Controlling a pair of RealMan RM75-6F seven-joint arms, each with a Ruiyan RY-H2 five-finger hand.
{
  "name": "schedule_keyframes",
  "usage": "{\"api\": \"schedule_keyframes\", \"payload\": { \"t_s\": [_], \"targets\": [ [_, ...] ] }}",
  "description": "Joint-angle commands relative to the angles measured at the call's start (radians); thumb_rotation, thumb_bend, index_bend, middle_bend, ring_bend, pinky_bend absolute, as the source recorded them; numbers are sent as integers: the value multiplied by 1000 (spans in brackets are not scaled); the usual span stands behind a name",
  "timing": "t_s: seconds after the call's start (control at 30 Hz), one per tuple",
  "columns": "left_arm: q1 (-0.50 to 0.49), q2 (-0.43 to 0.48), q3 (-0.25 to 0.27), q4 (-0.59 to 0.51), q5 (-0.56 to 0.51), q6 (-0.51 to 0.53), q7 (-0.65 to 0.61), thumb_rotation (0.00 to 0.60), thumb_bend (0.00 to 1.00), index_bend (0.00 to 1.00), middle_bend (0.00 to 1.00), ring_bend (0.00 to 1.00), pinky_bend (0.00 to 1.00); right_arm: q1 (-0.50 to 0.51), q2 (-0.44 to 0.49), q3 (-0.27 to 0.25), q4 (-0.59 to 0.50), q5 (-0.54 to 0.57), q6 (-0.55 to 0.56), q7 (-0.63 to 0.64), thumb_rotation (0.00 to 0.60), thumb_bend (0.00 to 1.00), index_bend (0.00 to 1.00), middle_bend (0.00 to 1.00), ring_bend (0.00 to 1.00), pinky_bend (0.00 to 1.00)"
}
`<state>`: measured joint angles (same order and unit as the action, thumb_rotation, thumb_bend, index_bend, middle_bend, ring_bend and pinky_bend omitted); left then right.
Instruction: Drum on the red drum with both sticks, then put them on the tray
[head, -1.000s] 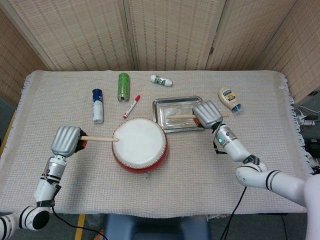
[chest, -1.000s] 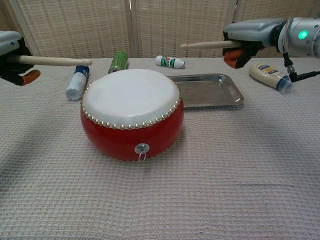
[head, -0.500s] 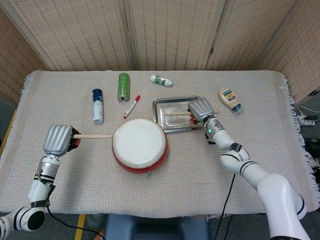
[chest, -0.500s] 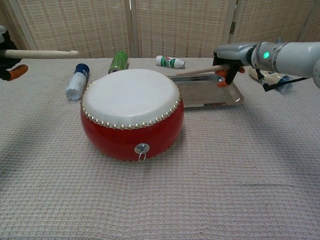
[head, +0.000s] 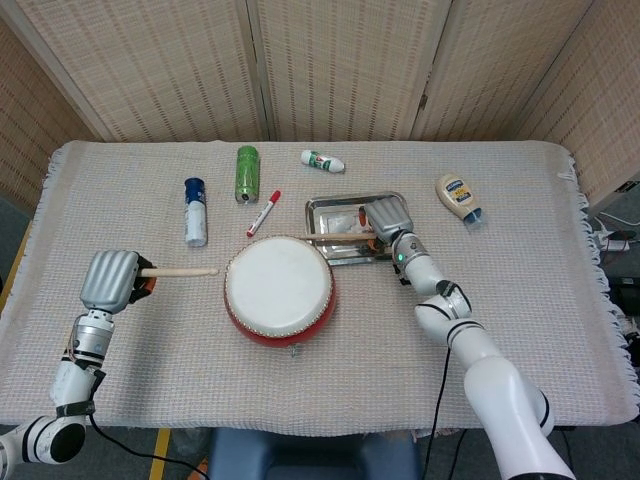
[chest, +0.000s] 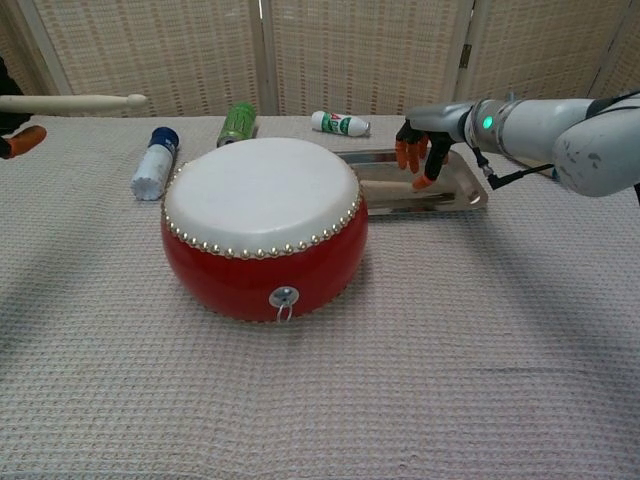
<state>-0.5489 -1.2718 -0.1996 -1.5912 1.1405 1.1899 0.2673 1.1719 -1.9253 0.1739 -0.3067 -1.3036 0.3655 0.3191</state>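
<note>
The red drum (head: 279, 290) (chest: 262, 225) with its white skin stands mid-table. To its left, my left hand (head: 112, 280) grips a wooden stick (head: 182, 271) (chest: 72, 101) that points toward the drum, its tip just short of the rim. In the chest view only the fingertips of this hand show at the left edge. The metal tray (head: 330, 212) (chest: 462, 192) lies behind the drum on the right. The other stick (head: 335, 237) lies flat in it. My right hand (head: 388, 218) (chest: 420, 152) hovers over the stick's right end with its fingers spread and nothing in them.
Behind the drum lie a blue-capped white bottle (head: 195, 211), a green can (head: 247, 173), a red marker (head: 264, 212) and a small white-and-green bottle (head: 323, 160). A mayonnaise bottle (head: 458, 197) lies right of the tray.
My right hand lowered its stick into the tray and let go of it. My left hand drew its stick leftward, off the drum skin.
</note>
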Motion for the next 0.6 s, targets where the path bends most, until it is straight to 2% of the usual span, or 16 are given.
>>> {"api": "schedule_keyframes", "payload": {
  "t_s": [0.03,0.13,0.23,0.4,0.6],
  "targets": [
    [1,2,-1,1,2,0,-3,600,522,999,1000,1000,1000,1,-4,6,6,-3,-9,13,600,183,421,399,259,450],
    [2,4,-3,-1,10,3,-7,600,521,999,1000,1000,1000,-8,20,9,-27,-13,26,30,600,183,411,395,256,450],
    [1,4,-1,-5,21,3,-5,600,519,998,1000,1000,1000,-27,81,8,-124,-36,102,57,600,180,391,393,252,450],
    [-12,-3,4,-19,42,-4,21,600,519,995,1000,1000,1000,-86,273,11,-413,-63,236,39,600,162,308,391,252,450],
    [-46,-24,-2,-40,42,-20,94,600,513,985,1000,1000,1000,-168,533,45,-849,15,298,-100,600,141,256,387,252,450]
  ]
}}
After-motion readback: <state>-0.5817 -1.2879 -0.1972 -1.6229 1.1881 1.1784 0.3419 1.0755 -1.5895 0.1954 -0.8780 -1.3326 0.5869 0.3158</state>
